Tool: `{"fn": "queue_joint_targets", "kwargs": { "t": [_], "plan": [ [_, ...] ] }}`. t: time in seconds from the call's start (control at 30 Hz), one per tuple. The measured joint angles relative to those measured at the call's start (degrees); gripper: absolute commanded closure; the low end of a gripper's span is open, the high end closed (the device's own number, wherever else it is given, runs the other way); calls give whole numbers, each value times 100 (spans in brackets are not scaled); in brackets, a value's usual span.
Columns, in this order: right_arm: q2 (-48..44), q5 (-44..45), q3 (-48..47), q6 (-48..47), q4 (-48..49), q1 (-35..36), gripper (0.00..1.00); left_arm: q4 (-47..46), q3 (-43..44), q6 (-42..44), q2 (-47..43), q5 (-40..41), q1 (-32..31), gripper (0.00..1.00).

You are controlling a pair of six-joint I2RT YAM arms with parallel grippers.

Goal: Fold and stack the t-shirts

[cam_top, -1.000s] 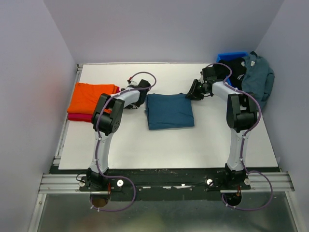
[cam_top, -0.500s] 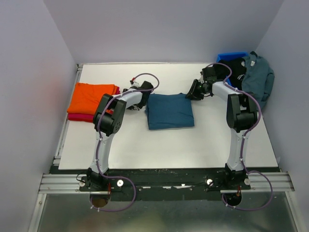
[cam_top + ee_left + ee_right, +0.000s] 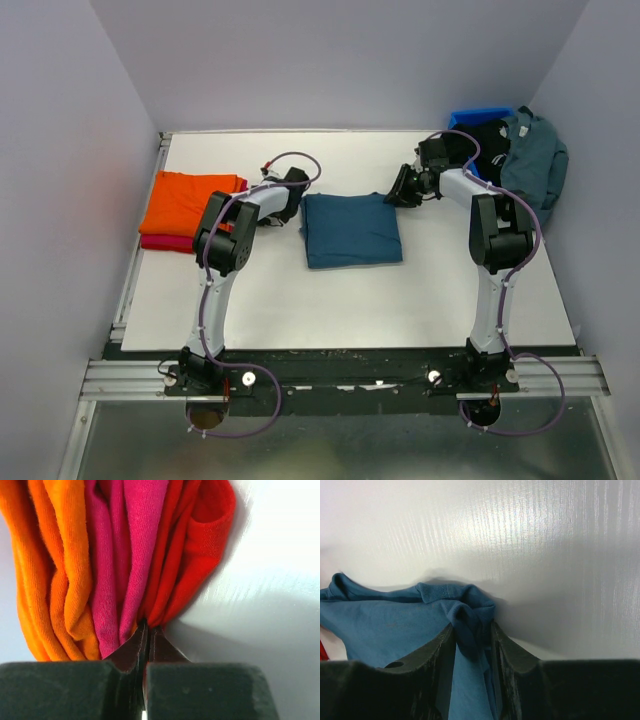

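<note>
Pinching a corner of the folded teal t-shirt (image 3: pixel 352 232), mid-table, in the right gripper (image 3: pixel 471 626), with the left gripper (image 3: pixel 146 627) pressed together at the folds of the orange t-shirt (image 3: pixel 185 200) stacked over the crimson t-shirt (image 3: pixel 160 242)

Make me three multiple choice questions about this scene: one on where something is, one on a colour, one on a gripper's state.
1. Where is the orange shirt? A on the red shirt; B draped over an arm; C on the floor.
2. What colour is the bin? A green; B blue; C white.
3. The right gripper is: A open; B shut on the orange shirt; C shut on the teal shirt.
Answers: 1 A, red cloth shows under the orange one's near edge. 2 B, its rim at the far right is blue. 3 C, teal cloth is pinched in it.
</note>
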State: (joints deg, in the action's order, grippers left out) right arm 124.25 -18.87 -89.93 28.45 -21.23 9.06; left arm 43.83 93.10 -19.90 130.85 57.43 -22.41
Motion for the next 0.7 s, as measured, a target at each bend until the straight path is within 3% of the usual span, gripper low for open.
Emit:
{"fn": "queue_joint_targets", "kwargs": {
  "t": [0.7],
  "plan": [
    [0,0,0,0,0,0,60,-278,-216,103,-264,-787,-164,100]
  ]
}}
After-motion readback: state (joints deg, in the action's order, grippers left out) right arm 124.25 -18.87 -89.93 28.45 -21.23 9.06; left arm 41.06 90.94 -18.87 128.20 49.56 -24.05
